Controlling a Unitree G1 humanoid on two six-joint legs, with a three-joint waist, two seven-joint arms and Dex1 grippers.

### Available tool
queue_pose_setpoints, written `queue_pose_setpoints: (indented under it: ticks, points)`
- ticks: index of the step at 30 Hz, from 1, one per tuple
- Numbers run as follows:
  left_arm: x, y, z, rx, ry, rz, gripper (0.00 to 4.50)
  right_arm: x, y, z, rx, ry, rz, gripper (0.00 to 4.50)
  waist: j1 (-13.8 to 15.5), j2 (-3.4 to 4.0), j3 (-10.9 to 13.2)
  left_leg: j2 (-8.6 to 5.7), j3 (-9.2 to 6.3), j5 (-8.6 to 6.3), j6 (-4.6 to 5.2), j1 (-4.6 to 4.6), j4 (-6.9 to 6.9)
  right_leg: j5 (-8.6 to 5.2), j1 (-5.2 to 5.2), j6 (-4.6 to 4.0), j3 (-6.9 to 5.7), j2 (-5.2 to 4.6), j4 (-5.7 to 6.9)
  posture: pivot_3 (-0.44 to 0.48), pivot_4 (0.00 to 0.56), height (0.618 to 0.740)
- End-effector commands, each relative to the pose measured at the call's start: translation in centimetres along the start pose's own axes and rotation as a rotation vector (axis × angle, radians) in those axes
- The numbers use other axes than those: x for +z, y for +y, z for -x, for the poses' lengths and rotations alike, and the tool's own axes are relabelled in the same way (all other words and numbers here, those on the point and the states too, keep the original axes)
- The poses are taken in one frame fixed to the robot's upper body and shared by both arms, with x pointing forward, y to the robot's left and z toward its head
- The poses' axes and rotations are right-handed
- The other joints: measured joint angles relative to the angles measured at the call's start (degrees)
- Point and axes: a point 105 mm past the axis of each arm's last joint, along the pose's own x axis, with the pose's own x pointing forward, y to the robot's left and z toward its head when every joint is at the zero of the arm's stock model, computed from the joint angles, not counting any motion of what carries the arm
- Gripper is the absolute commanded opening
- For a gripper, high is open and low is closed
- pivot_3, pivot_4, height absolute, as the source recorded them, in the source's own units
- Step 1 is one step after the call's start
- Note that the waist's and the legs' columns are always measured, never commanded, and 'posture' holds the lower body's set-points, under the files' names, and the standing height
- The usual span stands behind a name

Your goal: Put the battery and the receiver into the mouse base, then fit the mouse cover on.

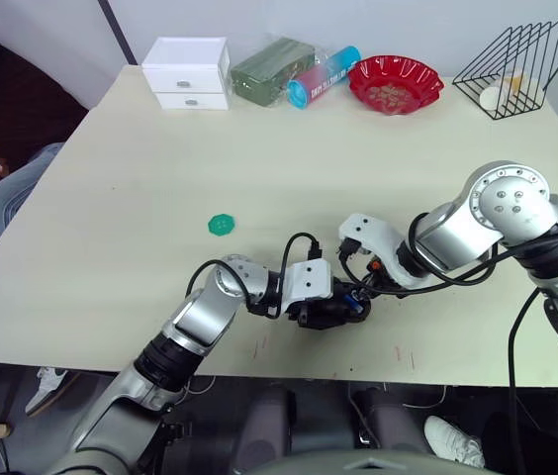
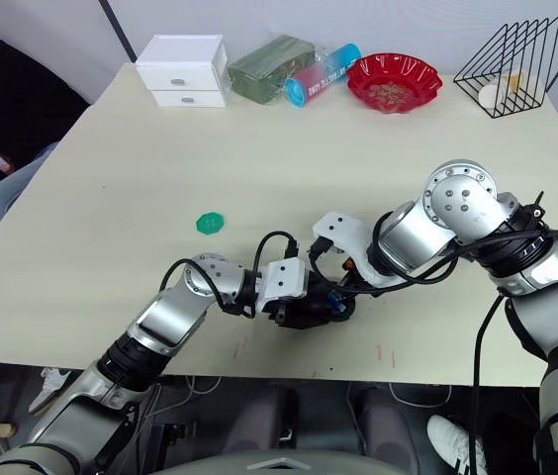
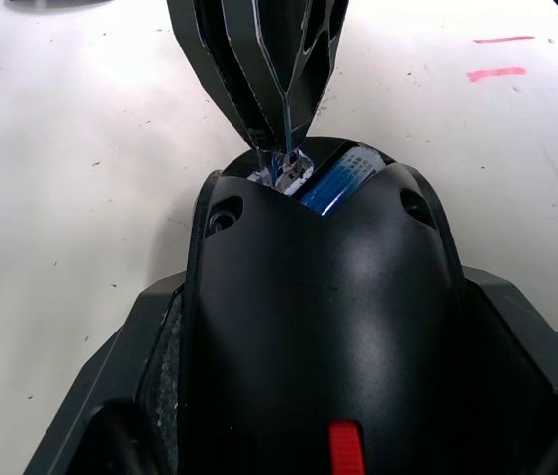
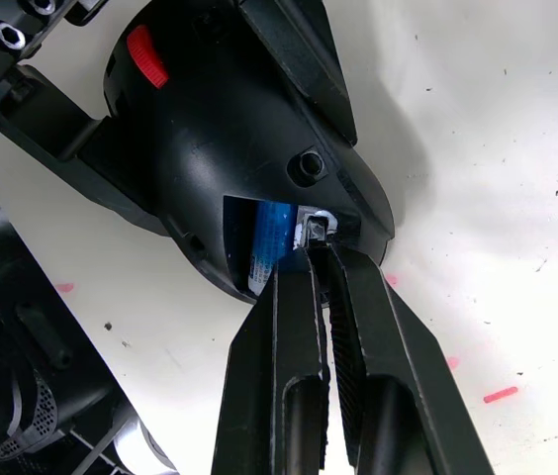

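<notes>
**Desk:** Where's the mouse base right now?

**Operator:** I see the mouse base near the front edge of the table, roughly centre. My left gripper has it clamped from the sides; in the left wrist view its black shell sits right between that gripper's fingers, red scroll wheel towards the camera.

**Desk:** And the right arm?

**Operator:** The right gripper has its tips at the open compartment at the end of the base. The two fingers are pressed together on a small silvery piece, which I take to be the receiver, though it's too small for me to be sure.

**Desk:** Battery?

**Operator:** The battery lies inside that same compartment, its blue end showing just beside the silvery piece.

**Desk:** Anything else on the table?

**Operator:** A small green disc sits well left of the grippers. Along the far edge I have a white drawer box, a dark green packet, a blue-capped tube, a red bowl and a black wire rack.
</notes>
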Motion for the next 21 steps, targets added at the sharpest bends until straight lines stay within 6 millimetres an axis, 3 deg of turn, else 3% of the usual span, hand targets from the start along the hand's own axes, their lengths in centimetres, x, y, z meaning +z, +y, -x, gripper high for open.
queue_pose_setpoints:
  ticks: [1, 12, 21]
  points:
    - [-2.2, -1.3, -0.9, -0.036, 0.086, 0.046, 2.94, -0.3, 0.3, -0.5, -0.012, 0.024, -0.004, 0.00, -0.01, -0.01, -0.03, 0.00, 0.00, 0.00, 0.00, 0.00, 0.00, 0.00, 0.00, 0.00, 0.00, 0.00, 0.00, 0.000, 0.150, 0.740]
    - [-2.4, -1.3, -1.0, -0.036, 0.093, 0.054, 2.94, 0.2, 0.7, -1.5, -0.084, 0.016, -0.020, 0.00, -0.28, -0.02, -0.58, 0.05, -0.01, 0.00, 0.00, 0.06, -0.08, -0.01, 0.03, -0.01, -0.01, 0.01, -0.06, 0.000, 0.150, 0.740]
    - [-2.4, -1.6, -1.0, -0.040, 0.093, 0.058, 2.94, -0.6, 0.6, -1.7, -0.098, 0.039, -0.013, 0.00, -0.27, 0.00, -0.74, 0.10, -0.01, 0.00, 0.00, 0.06, -0.13, -0.01, 0.03, -0.02, -0.01, 0.00, -0.10, 0.000, 0.150, 0.740]
